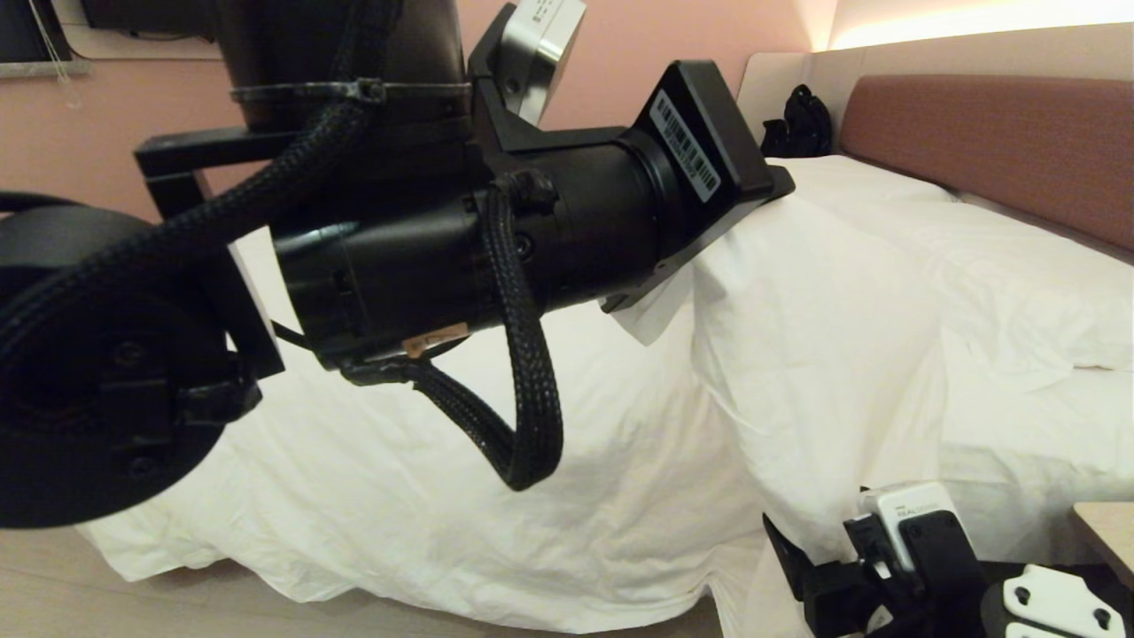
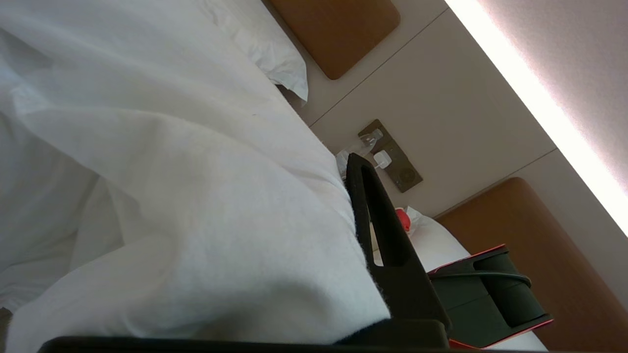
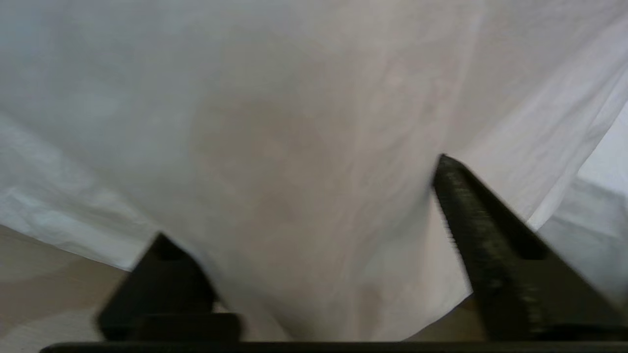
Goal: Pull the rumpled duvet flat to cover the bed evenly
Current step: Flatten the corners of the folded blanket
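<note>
The duvet (image 1: 549, 461) lies on the bed (image 1: 1001, 151), raised into a peak at the near side and draping over the mattress edge toward the floor (image 1: 53, 594). Handling estimate: soft, thick and compliant, moderately heavy when lifted in bulk, with cotton facing that offers fair friction; it will sag and fold instead of sliding as a sheet. Grip it at a hem or corner with a full fold of fabric between the jaws, not at a mid-panel bulge. The left gripper (image 2: 360, 215) is clamped fully shut on a bunched fold of the duvet, holding it up. The right gripper (image 3: 314, 255), low at the bedside, has jaws partly spread on either side of a hanging fold, not yet clamping it. White pillows (image 1: 1019, 266) rest near the reddish-brown padded headboard. The room has pink walls, a beige wall panel with a socket plate (image 2: 392, 157), and pale wood flooring
</note>
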Tool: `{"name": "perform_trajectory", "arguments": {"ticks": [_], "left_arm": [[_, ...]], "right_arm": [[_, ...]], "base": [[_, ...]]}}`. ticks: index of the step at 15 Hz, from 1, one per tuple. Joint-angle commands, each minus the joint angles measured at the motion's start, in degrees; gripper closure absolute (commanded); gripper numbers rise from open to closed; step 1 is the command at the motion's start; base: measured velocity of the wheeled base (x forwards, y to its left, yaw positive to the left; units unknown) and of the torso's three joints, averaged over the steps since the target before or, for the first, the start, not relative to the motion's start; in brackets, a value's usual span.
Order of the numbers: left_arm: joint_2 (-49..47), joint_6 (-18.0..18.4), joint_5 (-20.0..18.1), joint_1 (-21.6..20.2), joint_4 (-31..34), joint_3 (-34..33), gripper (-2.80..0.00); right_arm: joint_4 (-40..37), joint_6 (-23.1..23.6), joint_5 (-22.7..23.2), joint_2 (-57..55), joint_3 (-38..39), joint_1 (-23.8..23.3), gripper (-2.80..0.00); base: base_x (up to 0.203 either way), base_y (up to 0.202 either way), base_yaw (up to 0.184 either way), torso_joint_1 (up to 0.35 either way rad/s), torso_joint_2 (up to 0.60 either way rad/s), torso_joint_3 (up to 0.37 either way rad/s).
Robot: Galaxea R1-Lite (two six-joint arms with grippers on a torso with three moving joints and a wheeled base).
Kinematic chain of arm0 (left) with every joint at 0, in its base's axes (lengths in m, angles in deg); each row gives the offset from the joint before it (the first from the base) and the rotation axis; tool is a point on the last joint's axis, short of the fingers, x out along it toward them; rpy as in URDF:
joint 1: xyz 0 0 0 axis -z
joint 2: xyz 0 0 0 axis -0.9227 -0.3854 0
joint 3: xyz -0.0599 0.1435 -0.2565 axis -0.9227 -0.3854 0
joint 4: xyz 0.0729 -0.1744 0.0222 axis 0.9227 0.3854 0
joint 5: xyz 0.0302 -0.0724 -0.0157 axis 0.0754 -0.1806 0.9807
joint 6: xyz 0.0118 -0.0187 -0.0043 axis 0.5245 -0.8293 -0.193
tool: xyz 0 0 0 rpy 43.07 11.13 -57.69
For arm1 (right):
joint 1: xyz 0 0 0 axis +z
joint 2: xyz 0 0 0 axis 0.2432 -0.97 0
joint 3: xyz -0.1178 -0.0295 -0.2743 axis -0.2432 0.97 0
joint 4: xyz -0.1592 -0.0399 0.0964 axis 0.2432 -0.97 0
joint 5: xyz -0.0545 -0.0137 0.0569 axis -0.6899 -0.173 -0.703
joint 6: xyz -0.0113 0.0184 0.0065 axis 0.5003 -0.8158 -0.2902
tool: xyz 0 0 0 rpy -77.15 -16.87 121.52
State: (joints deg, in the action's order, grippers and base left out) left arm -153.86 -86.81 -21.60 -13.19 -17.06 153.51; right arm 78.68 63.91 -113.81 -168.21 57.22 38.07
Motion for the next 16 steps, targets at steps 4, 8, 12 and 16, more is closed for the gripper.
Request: {"name": "perform_trajectory", "arguments": {"ticks": [4, 8, 12, 16], "left_arm": [[0.0, -0.3, -0.1, 0.0, -0.1, -0.4, 0.00], [0.0, -0.3, -0.1, 0.0, -0.1, -0.7, 0.00], [-0.3, -0.2, -0.1, 0.3, -0.1, -2.4, 0.00], [-0.5, 0.0, 0.0, 0.4, -0.3, -4.2, 0.00]], "right_arm": [[0.4, 0.6, -0.8, 2.3, 2.3, 0.0, 0.00], [0.3, 0.7, -1.3, 4.1, 2.9, 0.0, 0.00], [0.2, 1.6, -1.8, 6.1, 2.9, 0.0, 0.00], [-1.8, 3.6, -4.4, 10.8, 2.9, 0.0, 0.00]], "base": [[0.000, 0.000, 0.000, 0.000, 0.00, 0.000], [0.000, 0.000, 0.000, 0.000, 0.00, 0.000], [0.000, 0.000, 0.000, 0.000, 0.00, 0.000], [0.000, 0.000, 0.000, 0.000, 0.00, 0.000]]}}
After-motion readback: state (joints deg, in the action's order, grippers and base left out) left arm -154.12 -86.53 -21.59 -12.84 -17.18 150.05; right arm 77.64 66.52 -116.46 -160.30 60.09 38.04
